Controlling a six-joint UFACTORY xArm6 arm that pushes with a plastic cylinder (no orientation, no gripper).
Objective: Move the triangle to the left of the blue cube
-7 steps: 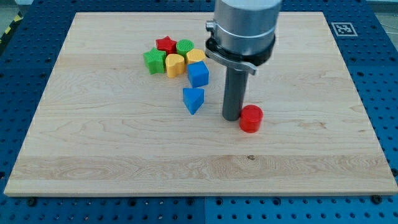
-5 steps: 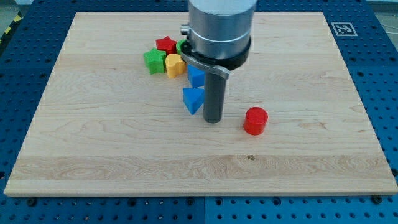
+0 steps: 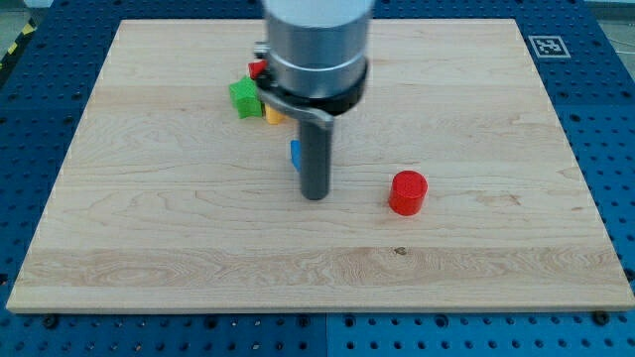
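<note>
My tip [image 3: 315, 195] rests on the board just to the right of and below the blue triangle [image 3: 295, 155]. The rod hides most of the triangle; only a thin blue sliver shows at the rod's left edge. The blue cube is hidden behind the arm's body. I cannot tell whether the tip touches the triangle.
A green block [image 3: 242, 97] sits at the upper left of the arm, with slivers of a red block [image 3: 255, 68] and a yellow block [image 3: 270, 115] beside it. A red cylinder [image 3: 407, 191] stands to the tip's right. The wooden board [image 3: 149, 228] lies on a blue table.
My tip has slid left, away from the red cylinder, to the blue triangle. The arm now covers the blue cube and most of the block cluster. The red cylinder shifted slightly right and down early on.
</note>
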